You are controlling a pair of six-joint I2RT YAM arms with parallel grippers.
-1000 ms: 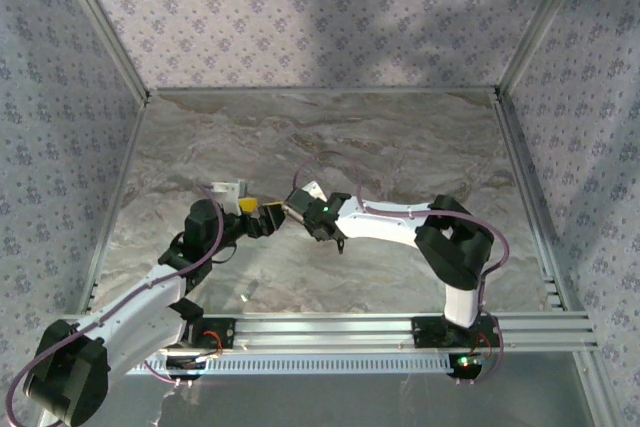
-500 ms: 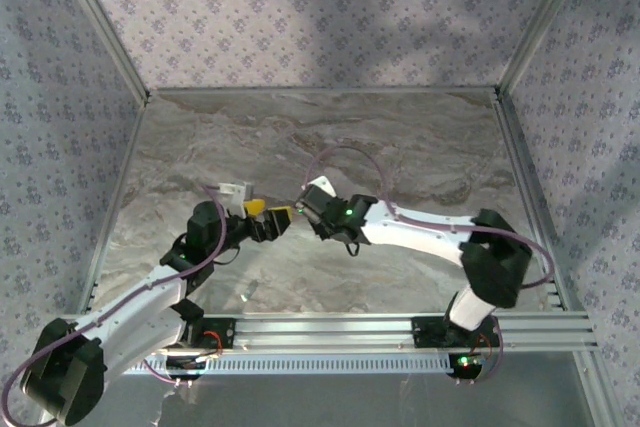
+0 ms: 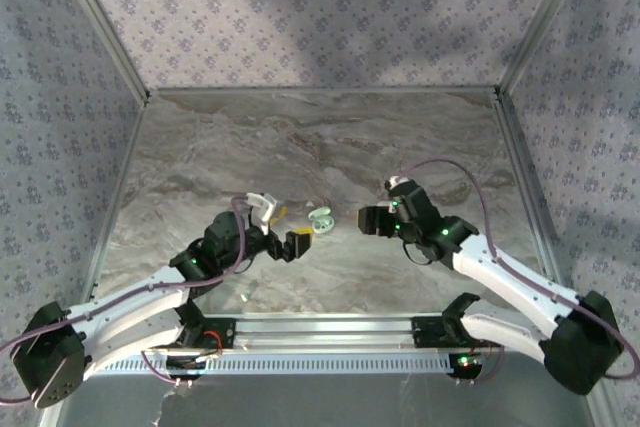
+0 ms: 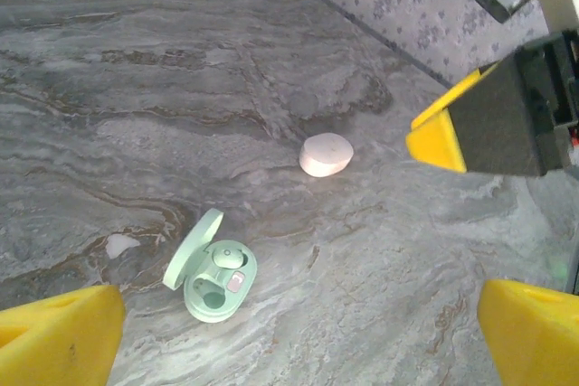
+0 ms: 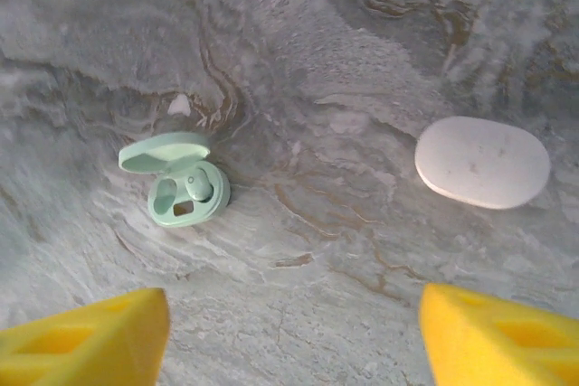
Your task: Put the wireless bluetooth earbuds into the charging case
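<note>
The mint charging case lies open on the marble table between my two grippers. Its lid stands up. One mint earbud sits in one socket, and the socket beside it is empty. A tiny pale bit lies on the table just beyond the lid; whether it is an earbud or a mark in the marble I cannot tell. My left gripper is open just left of the case, holding nothing. My right gripper is open to the right of the case, holding nothing.
A closed white oval case lies on the table near the mint case, under the right arm's side. Patterned walls with metal corner posts enclose the table. The arms' rail runs along the near edge.
My right gripper has pulled back to the right, away from the left gripper, and its jaws have opened. The left arm reached further right. The mint case now lies in the open between them.
</note>
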